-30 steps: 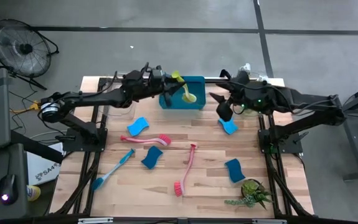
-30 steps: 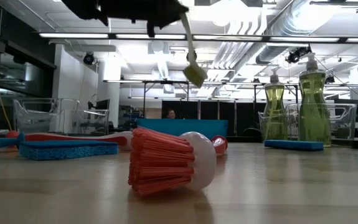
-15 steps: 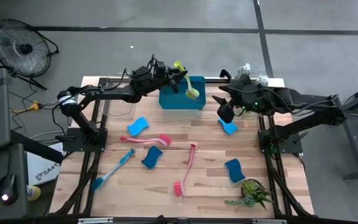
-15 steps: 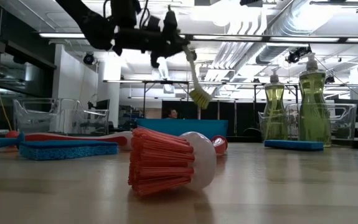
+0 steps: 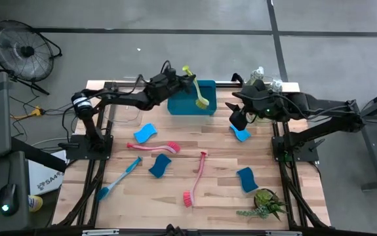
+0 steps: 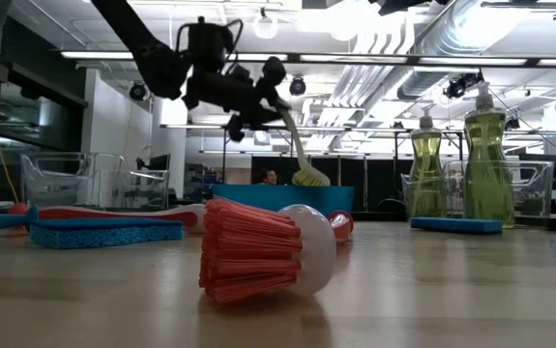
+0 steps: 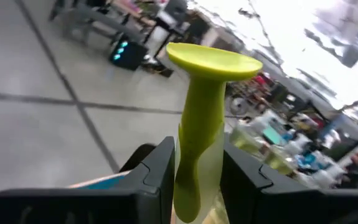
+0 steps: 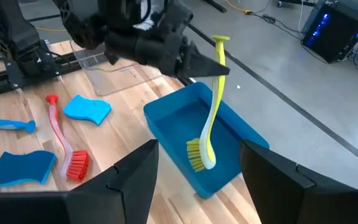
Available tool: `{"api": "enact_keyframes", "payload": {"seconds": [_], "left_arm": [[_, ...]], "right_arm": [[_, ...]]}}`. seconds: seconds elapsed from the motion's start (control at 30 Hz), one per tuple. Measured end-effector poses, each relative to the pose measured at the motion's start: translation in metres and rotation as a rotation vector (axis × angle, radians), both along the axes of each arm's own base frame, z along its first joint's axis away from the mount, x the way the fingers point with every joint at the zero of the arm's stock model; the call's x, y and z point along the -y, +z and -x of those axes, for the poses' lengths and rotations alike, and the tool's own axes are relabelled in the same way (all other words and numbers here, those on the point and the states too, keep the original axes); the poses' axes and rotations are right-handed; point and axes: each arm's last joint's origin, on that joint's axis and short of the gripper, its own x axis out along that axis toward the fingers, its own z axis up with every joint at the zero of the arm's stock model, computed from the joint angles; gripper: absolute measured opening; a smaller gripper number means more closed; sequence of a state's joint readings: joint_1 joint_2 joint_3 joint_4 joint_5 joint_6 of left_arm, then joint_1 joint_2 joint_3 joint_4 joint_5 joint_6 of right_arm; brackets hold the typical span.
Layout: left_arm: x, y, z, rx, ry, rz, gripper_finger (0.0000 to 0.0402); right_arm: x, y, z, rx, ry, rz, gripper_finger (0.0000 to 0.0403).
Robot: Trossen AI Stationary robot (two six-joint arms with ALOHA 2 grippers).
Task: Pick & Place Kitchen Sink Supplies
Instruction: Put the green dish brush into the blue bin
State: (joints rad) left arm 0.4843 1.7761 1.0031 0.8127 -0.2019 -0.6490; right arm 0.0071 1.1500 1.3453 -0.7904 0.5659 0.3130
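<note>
My left gripper [image 5: 180, 81] is shut on a yellow-green dish brush [image 8: 214, 93]. The brush hangs over the blue tray [image 5: 183, 105] at the table's far edge, and its bristle head [image 8: 198, 155] is just above the tray's rim. My right gripper [image 5: 236, 120] hovers open, right of the tray, above a blue sponge [image 5: 241, 134]. Two clear bottles of yellow-green liquid [image 6: 488, 159] stand at the far right. My left gripper pinches the brush's handle [image 7: 197, 155] between its two fingers, a short way below the flat end disc [image 7: 213, 59]. The fingers come level from the table's left and lie across the handle. The brush hangs steeply tilted, bristle head down, below the fingers.
On the wood lie two pink-red brushes [image 5: 158, 147] [image 5: 195, 178], a blue brush [image 5: 119, 177] and blue sponges [image 5: 145, 133] [image 5: 160, 165] [image 5: 246, 178]. A spiky green plant [image 5: 264, 204] sits near the front right, a clear container [image 5: 126, 113] at far left.
My left gripper has gone down over the tray, rolling as it went. The brush still hangs steeply, and its head has sunk from well above the tray to just above its rim.
</note>
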Motion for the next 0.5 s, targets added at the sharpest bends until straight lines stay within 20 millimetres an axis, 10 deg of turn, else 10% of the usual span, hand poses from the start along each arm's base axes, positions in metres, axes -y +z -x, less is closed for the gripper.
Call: {"api": "enact_keyframes", "payload": {"seconds": [0.5], "left_arm": [[-0.008, -0.034, -0.006, 0.142, 0.162, 0.266, 0.0093]], "right_arm": [[0.000, -0.001, 0.001, -0.014, 0.000, -0.001, 0.0217]]}}
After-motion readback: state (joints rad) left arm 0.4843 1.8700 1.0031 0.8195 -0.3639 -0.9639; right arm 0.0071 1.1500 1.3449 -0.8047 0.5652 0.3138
